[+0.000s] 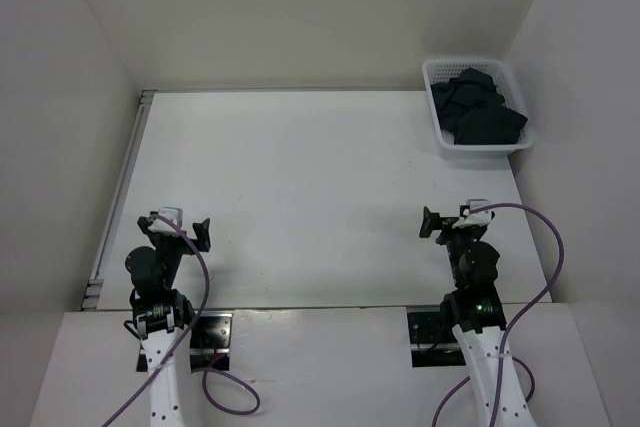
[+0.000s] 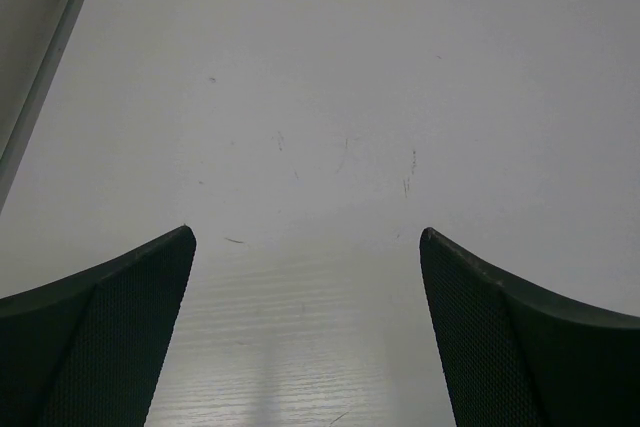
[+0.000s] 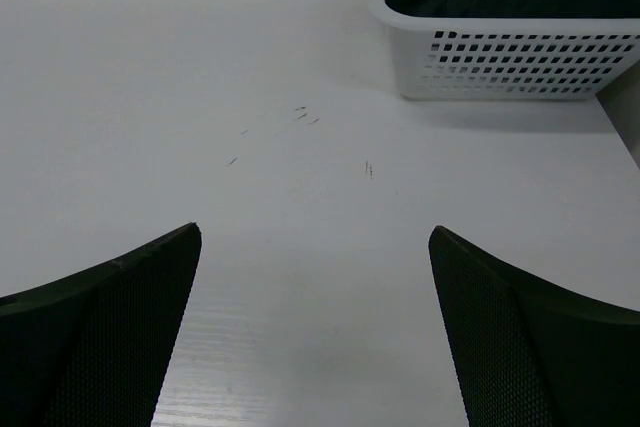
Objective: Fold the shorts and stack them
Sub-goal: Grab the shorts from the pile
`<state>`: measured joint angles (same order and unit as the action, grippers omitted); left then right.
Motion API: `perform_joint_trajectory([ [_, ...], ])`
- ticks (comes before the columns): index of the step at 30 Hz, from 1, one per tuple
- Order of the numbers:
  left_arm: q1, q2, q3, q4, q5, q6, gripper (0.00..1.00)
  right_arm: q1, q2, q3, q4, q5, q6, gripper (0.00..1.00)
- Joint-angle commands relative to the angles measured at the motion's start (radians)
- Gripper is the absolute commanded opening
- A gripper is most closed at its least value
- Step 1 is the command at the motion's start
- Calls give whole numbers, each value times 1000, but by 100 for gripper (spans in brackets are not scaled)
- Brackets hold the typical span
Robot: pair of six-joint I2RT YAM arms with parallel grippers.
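Shorts [image 1: 478,112] heaped in basket [image 1: 481,151], none folded | left gripper [image 2: 307,233], right gripper [image 3: 316,229] both spread wide, empty | step: first pick | next: right arm reaches into basket

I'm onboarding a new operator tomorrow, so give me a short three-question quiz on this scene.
1. True or false: the black fabric shorts are spread flat on the white table.
2. Multiple choice: the white mesh plastic basket sits at the table's A) far right corner, B) far left corner, C) near centre.
3. Fill in: the left gripper and right gripper are both ___ and hold nothing.

Key: 1. False, they lie bundled in the basket. 2. A. 3. open.
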<state>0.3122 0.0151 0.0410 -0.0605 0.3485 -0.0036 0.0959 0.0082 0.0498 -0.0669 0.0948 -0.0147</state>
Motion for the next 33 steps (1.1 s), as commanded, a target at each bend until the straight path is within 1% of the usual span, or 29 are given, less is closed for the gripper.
perform_joint_trajectory([
  [1,-4,-29,-27,31,0,4,100,8,-19,-45,55,16,16,99],
  [2,-4,-29,-27,31,12,4,100,8,-19,-45,55,16,16,99],
  [3,-4,-29,-6,19,70,4,100,8,-19,-45,55,16,16,99],
  [4,-4,-29,14,-17,172,4,100,8,-19,-45,64,4,16,99],
  [5,-4,-29,23,-106,398,4,100,8,-19,-45,64,-33,-13,99],
  [7,-4,-29,83,-217,605,4,100,8,-19,-30,39,-302,-294,99],
  [8,-4,-29,105,-443,770,4,100,8,-19,-12,24,-381,-351,99],
  [9,-18,-29,114,-446,800,4,100,8,-19,-11,24,-534,-511,98],
  [10,-18,-29,79,-418,800,4,100,8,-19,-21,45,-611,-581,100],
  [11,-18,-29,51,-289,820,4,100,8,-19,-21,20,-698,-732,100],
  [12,-18,-29,28,-200,790,4,100,17,-19,2,-145,-831,-1139,100],
  [13,-18,-29,8,-117,767,4,100,28,-5,2,-127,-802,-1552,98],
  [14,-18,-29,8,-29,739,4,100,39,-19,-33,-20,-779,-1597,100],
  [15,-18,-29,17,-13,722,4,100,39,-19,-40,-19,-759,-1695,98],
  [16,-18,-29,29,7,712,4,100,39,-19,-41,-8,-759,-1731,100],
  [18,-18,-29,39,124,702,4,100,39,-19,-41,184,-759,-1679,100],
  [19,-30,-17,39,205,687,4,100,39,-10,-41,285,-759,-1554,100],
  [20,-39,-3,62,220,670,4,100,39,16,-21,342,-759,-1530,100],
  [22,-71,54,106,220,604,4,100,39,100,106,313,-683,-1498,100],
  [23,-84,86,150,205,581,4,100,39,251,161,291,-637,-1442,100],
  [25,-120,205,200,179,493,4,100,48,446,351,265,-520,-1331,100],
  [26,-133,251,229,159,454,4,100,57,668,433,227,-386,-1205,100],
  [27,-148,363,306,134,419,4,100,57,784,617,120,-316,-1127,100],
  [28,-182,423,357,55,327,4,100,57,896,712,74,-246,-1043,100],
  [29,-203,483,411,1,278,4,100,57,1114,880,47,-77,-836,100],
  [30,-225,613,522,-51,232,4,100,47,1207,951,8,-13,-759,100],
  [31,-251,681,578,-140,180,4,100,27,1284,1014,-17,20,-702,100],
  [32,-303,748,632,-166,70,4,100,-20,1353,1136,-46,52,-644,100],
  [33,-327,902,689,-185,10,4,100,-45,1465,1189,-80,63,-523,100],
])
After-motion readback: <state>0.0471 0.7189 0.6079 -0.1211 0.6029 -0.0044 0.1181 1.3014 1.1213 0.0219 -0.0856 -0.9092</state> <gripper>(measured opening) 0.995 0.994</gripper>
